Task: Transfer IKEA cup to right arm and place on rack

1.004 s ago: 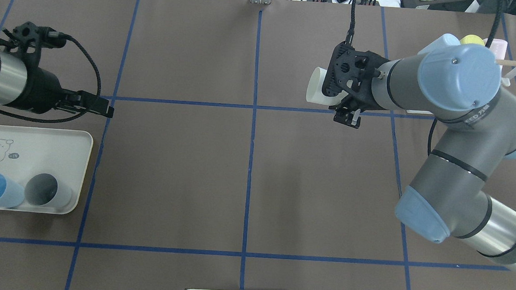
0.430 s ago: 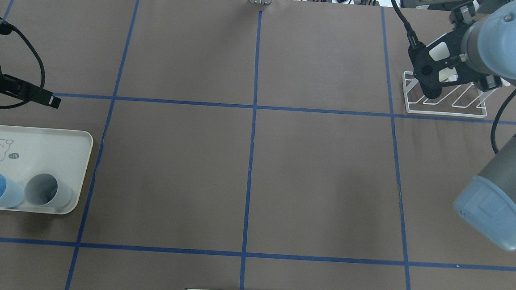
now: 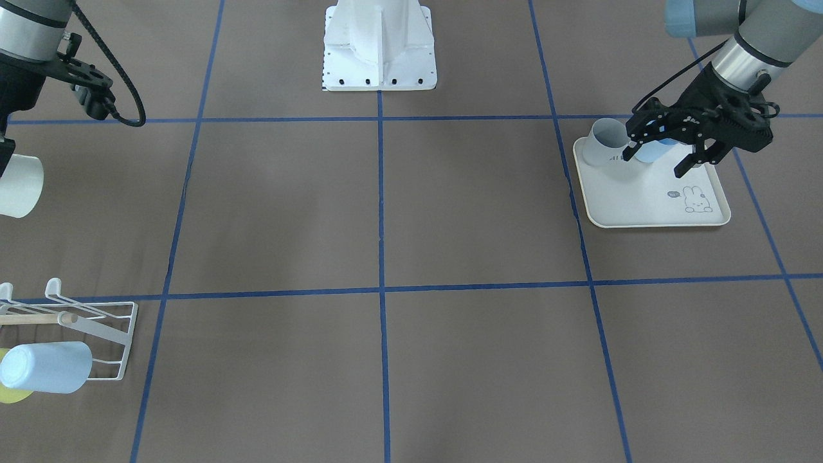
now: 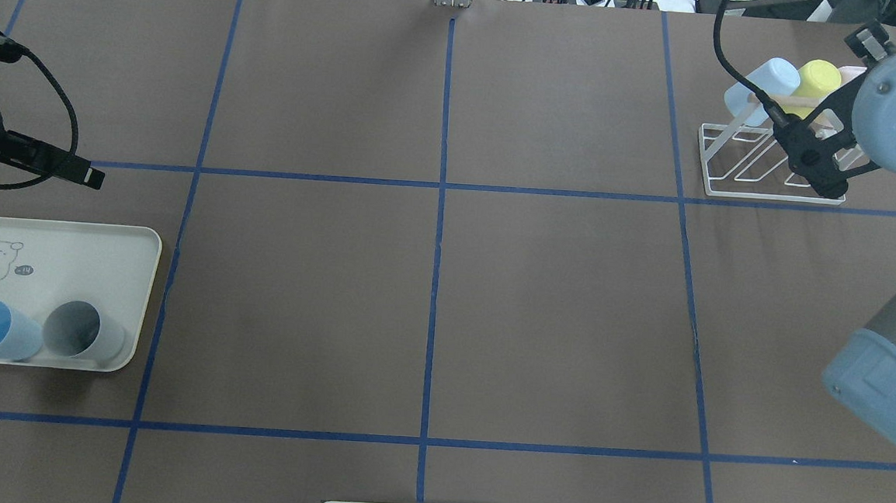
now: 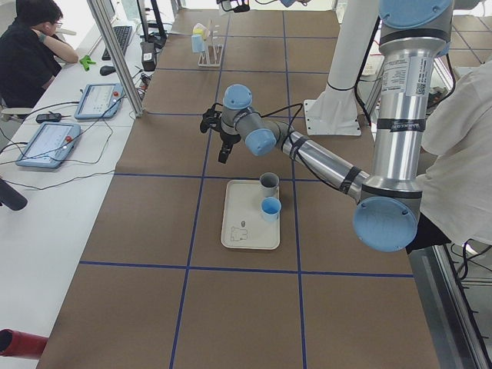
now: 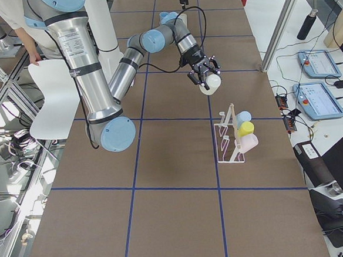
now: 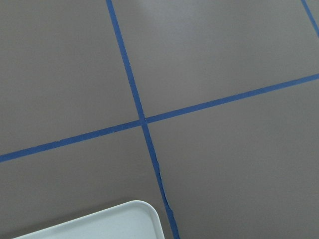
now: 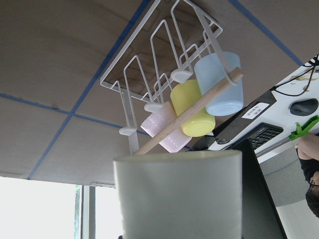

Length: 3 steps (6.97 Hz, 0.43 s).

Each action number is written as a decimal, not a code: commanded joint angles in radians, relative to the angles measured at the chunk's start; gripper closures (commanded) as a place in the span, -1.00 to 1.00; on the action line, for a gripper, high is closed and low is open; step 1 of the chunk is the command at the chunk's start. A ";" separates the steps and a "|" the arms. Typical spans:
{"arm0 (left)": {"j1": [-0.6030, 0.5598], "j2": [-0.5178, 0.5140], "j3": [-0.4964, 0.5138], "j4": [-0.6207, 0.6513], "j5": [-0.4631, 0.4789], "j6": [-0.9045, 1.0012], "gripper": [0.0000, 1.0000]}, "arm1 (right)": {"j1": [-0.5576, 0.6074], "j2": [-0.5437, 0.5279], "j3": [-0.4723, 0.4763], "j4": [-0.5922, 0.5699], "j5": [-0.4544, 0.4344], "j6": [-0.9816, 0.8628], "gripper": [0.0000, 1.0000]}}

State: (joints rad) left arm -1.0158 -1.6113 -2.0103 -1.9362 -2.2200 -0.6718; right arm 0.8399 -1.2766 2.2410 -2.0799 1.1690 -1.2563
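The left jaws are wide apart and empty, near the cream tray. The right jaws squeeze the white plastic cup. The white wire rack is ahead of them, so I think they should aim for a free prong and go slowly.

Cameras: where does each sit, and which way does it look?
Front-facing: across the table, facing the base; both arms.
Overhead: behind the robot, looking down; both arms.
Exterior left: table's left end; left hand near.
Exterior right: opposite end; right hand holds white cup.
Left wrist: down at tray corner; no hand.
Right wrist: past that cup toward the rack.
Shared: overhead and right wrist show the yellow cup.
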 commanded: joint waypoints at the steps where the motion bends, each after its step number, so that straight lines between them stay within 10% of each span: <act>1: 0.002 -0.002 0.005 -0.001 0.000 -0.002 -1.00 | 0.008 -0.021 -0.035 0.041 -0.035 -0.050 0.65; 3: 0.002 -0.004 0.005 -0.001 -0.001 -0.002 -1.00 | 0.019 -0.062 -0.119 0.170 -0.072 -0.058 0.70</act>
State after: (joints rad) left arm -1.0141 -1.6141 -2.0046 -1.9374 -2.2208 -0.6733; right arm 0.8551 -1.3164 2.1708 -1.9785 1.1225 -1.3090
